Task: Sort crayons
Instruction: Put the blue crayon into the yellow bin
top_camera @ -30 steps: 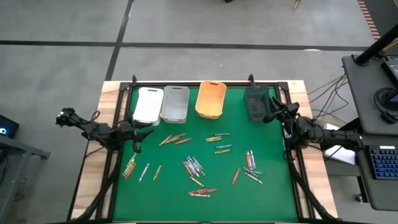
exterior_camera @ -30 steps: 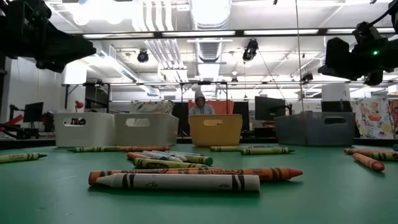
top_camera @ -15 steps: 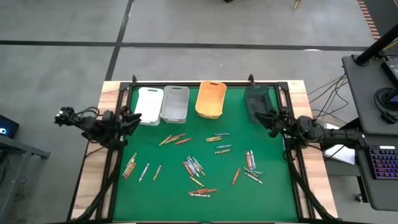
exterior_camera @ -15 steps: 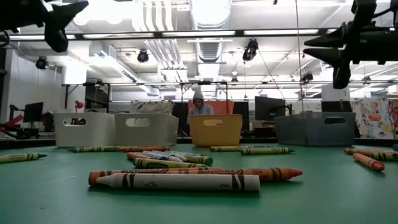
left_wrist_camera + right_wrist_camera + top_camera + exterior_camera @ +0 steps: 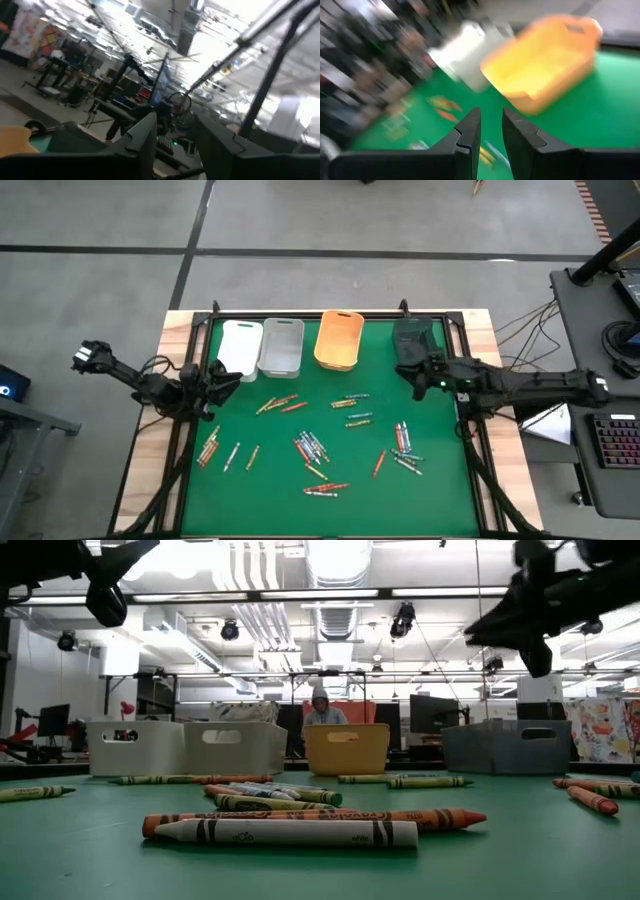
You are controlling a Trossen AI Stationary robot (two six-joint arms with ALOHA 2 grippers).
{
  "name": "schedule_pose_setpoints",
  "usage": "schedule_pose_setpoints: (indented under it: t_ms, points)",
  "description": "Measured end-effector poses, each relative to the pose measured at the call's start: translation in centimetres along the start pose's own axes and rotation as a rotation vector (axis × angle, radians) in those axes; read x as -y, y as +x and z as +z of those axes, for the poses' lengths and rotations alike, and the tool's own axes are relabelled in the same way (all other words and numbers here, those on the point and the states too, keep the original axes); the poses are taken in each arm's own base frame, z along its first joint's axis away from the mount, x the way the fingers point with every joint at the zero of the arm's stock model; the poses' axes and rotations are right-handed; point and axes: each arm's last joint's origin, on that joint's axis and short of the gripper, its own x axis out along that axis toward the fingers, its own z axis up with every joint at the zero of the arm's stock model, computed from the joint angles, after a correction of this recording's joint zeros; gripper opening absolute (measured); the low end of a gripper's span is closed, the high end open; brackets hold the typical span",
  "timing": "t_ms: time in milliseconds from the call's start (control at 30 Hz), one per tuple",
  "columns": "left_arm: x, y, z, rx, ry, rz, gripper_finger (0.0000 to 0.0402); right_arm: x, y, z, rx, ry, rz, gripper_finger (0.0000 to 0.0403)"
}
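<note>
While crayons (image 5: 318,445) lie scattered mid-mat, left fingers (image 5: 145,137) and right fingers (image 5: 470,131) hover apart, slightly parted, empty.

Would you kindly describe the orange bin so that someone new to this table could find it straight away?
Start at the green mat and look along its far edge, where four bins stand in a row. The orange bin is third from the left, after the white bin and the grey bin. It alone is brightly coloured, and a gap separates it from the black bin.
</note>
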Motion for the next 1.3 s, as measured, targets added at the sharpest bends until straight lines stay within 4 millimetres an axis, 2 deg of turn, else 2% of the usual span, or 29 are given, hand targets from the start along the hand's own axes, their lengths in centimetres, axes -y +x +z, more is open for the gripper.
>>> schedule_pose_setpoints:
  t_ms: [233, 367, 667, 900, 1033, 1300]
  points:
    - [-0.2, 0.0, -0.8, -0.072, 0.061, 0.003, 0.0114, -1.4, 1.9, 1.2, -0.310, -0.203, -0.239, 0.0068]
    - [-0.5, 0.0, -1.5, -0.122, 0.169, 0.050, 0.0114, -2.3, 3.5, 1.6, -0.422, -0.363, -0.272, 0.0068]
    - [-0.6, 0.3, -3.4, -0.235, 0.217, 0.054, 0.0114, -3.6, 7.5, 1.6, -0.565, -0.598, -0.277, 0.0068]
    - [0.0, 1.1, -3.6, -0.231, 0.101, 0.059, 0.0114, -4.7, 9.8, 2.0, -0.620, -0.724, -0.254, 0.0068]
    - [0.8, 2.1, -3.9, -0.247, 0.080, 0.051, 0.0114, -5.6, 10.5, 2.4, -0.700, -0.766, -0.156, 0.0068]
    - [3.1, 5.2, -4.5, -0.286, 0.170, 0.051, 0.0114, -7.1, 11.9, 2.4, -0.817, -0.661, 0.079, 0.0068]
